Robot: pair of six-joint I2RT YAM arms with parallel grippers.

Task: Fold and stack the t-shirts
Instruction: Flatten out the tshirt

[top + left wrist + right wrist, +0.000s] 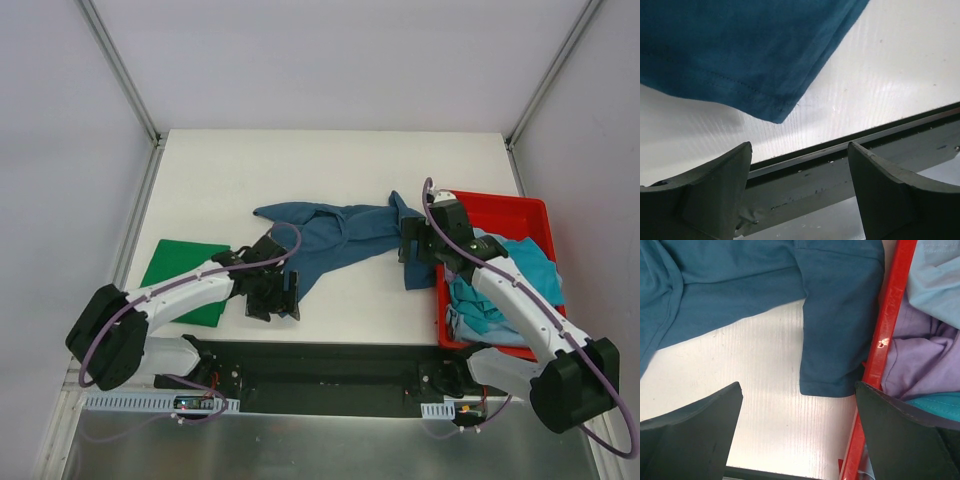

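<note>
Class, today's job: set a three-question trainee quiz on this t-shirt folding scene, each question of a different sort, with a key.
1. True or false: the green t-shirt lies folded on the table.
2. Where is the lavender t-shirt? A on the green one; B in the red bin; C on bare table.
3. Fill in: the left hand and right hand both stand ___, holding nothing.
Key: 1 true; 2 B; 3 open.

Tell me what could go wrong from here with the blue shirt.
The right gripper, open, has one finger by the red bin's wall beside the sleeve: closing there might catch the wall. The left gripper, open, sits short of the hem corner and might close on nothing. The blue shirt lies bunched, so folds could skew.
</note>
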